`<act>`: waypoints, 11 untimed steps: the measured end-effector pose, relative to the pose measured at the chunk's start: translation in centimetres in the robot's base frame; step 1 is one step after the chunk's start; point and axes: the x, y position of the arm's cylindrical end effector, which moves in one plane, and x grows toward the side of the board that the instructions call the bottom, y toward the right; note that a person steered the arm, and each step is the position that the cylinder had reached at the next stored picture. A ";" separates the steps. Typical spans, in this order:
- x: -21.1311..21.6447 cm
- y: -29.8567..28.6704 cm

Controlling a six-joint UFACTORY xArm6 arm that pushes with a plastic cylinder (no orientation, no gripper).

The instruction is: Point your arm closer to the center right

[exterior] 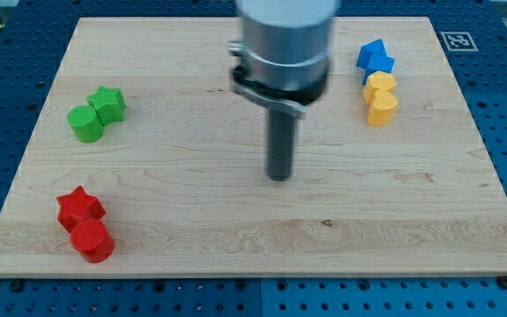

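Note:
My dark rod hangs from the grey arm head at the view's top centre, and my tip (279,177) rests on the wooden board (236,238) near its middle, touching no block. At the view's upper right, two blue blocks (375,58) sit just above a yellow block pair (380,98), well to the right of my tip. At the view's left, a green star (108,103) touches a green cylinder (85,124). At the lower left, a red star (79,207) touches a red cylinder (92,239).
The board lies on a blue pegboard table (7,53). A black-and-white marker tag (457,40) sits off the board's upper right corner.

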 end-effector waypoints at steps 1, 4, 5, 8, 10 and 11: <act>0.0 2.0; 1.2 7.0; 1.2 8.2; -0.2 13.9; -5.5 19.0; -5.6 19.1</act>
